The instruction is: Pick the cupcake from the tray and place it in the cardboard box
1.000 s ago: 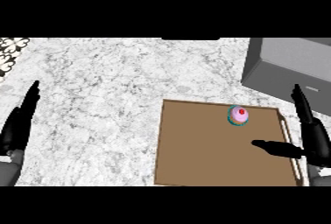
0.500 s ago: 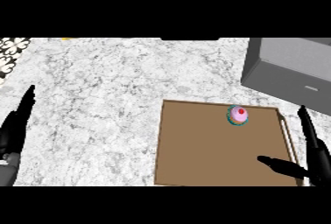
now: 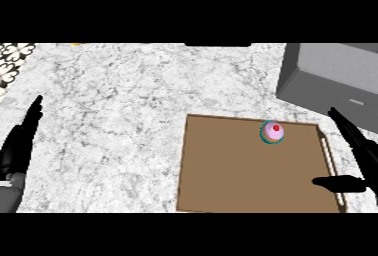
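Right hand (image 3: 360, 147) lower, cupcake (image 3: 272, 132) apart

The counter (image 3: 111, 100) has a white and grey stone top with wavy marks all over it. Two things sit right on it. A flat brown tray (image 3: 236, 175) with a thin raised rim lies on the right side, close to the near edge. A grey box (image 3: 332, 75) sits in the far right corner, just behind the tray, with a thin strip of counter showing between them. The box runs off the right side of the view.
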You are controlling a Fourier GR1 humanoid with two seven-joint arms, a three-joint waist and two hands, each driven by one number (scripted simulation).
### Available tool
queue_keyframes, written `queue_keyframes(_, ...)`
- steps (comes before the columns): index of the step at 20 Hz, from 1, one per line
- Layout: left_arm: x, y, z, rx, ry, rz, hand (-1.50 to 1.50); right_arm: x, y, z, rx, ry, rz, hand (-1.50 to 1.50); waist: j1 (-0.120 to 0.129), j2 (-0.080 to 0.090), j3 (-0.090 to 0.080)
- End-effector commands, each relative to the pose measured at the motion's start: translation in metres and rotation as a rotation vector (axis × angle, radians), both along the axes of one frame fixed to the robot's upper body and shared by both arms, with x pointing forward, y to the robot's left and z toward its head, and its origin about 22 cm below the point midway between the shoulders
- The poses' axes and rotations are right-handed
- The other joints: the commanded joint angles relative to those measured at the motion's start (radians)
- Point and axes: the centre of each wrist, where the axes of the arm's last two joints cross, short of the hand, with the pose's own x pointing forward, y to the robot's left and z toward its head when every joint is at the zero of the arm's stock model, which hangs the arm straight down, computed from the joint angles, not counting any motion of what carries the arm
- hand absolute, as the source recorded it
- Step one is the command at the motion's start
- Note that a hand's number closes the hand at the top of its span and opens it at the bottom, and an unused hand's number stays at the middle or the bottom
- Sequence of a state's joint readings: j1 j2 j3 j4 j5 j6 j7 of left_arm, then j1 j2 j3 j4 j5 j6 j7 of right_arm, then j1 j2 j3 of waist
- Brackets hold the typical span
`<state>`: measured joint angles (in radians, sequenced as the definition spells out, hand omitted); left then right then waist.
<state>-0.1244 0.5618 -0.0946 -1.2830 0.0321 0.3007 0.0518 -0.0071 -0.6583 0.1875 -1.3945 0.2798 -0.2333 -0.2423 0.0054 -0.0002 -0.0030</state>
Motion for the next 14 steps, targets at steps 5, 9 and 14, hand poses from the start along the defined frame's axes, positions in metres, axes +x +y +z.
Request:
queue_keyframes(5, -0.004, 0.000, 0.001, 0.000, -0.004, -0.014, 0.00, 0.045, 0.060, 0.040, -0.185, 0.264, 0.007, -1.50, 0.013, 0.001, 0.002)
queue_keyframes(9, -0.002, 0.002, 0.010, -0.021, 0.003, -0.006, 0.00, 0.047, 0.055, 0.033, -0.195, 0.356, 0.004, -1.50, 0.001, 0.000, 0.003)
queue_keyframes(14, -0.007, 0.013, 0.009, 0.004, -0.004, -0.014, 0.00, 0.057, 0.070, 0.034, -0.233, 0.350, -0.011, -1.50, -0.003, 0.000, 0.003)
